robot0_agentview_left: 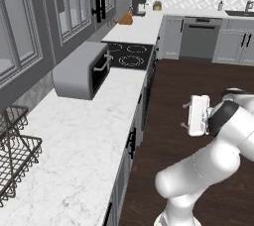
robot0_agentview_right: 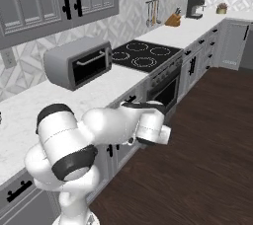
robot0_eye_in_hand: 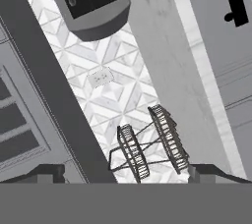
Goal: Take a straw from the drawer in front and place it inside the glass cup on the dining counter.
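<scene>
My gripper (robot0_agentview_left: 185,116) hangs over the dark floor, level with the worktop edge and pointing at the cabinets. It is open with nothing between its fingertips (robot0_eye_in_hand: 49,171), which stand far apart in the hand view. A grey panelled drawer front (robot0_eye_in_hand: 224,36) with a black handle lies at the upper right of the hand view and is shut. The same row of fronts (robot0_agentview_left: 130,143) runs under the worktop in the left base view. The straw is hidden. The glass cup and the dining counter are out of view.
A grey toaster oven (robot0_agentview_left: 82,74) sits on the marble worktop (robot0_agentview_left: 89,136), with a black cooktop (robot0_agentview_left: 130,54) beyond it. A wire rack (robot0_agentview_left: 12,145) stands at the near left. The oven front (robot0_agentview_right: 165,88) is just past the hand. Dark wood floor (robot0_agentview_left: 198,81) lies open to the right.
</scene>
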Motion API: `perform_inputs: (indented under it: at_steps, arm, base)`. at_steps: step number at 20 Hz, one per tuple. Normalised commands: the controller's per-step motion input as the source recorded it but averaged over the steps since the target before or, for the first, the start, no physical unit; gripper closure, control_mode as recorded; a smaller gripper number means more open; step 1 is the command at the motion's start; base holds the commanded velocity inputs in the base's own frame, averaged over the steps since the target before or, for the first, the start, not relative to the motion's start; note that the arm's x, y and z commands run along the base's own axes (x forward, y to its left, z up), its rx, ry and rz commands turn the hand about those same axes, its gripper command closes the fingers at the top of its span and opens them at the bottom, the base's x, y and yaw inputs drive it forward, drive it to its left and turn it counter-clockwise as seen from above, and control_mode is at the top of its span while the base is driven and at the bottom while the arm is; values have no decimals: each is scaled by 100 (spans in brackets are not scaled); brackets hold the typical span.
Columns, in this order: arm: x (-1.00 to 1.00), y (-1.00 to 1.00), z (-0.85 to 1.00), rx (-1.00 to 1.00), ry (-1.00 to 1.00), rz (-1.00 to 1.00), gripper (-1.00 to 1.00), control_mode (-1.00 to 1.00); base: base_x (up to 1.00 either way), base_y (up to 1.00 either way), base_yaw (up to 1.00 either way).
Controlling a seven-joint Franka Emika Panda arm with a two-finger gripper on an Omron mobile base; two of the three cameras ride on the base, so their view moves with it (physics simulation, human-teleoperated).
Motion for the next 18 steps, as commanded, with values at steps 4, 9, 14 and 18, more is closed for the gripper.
perform_inputs:
  at_steps: [4,9,14,18]
  arm:
    - [2,8,-79,7,0,0,-100,-100]
    - [6,27,-44,4,0,1,-100,-100]
    - [26,52,-11,-1,0,1,-100,-100]
    - [44,49,-24,-1,0,0,-100,-100]
  base:
    - [0,0,0]
    - [0,0,0]
    - [0,0,0]
    - [0,0,0]
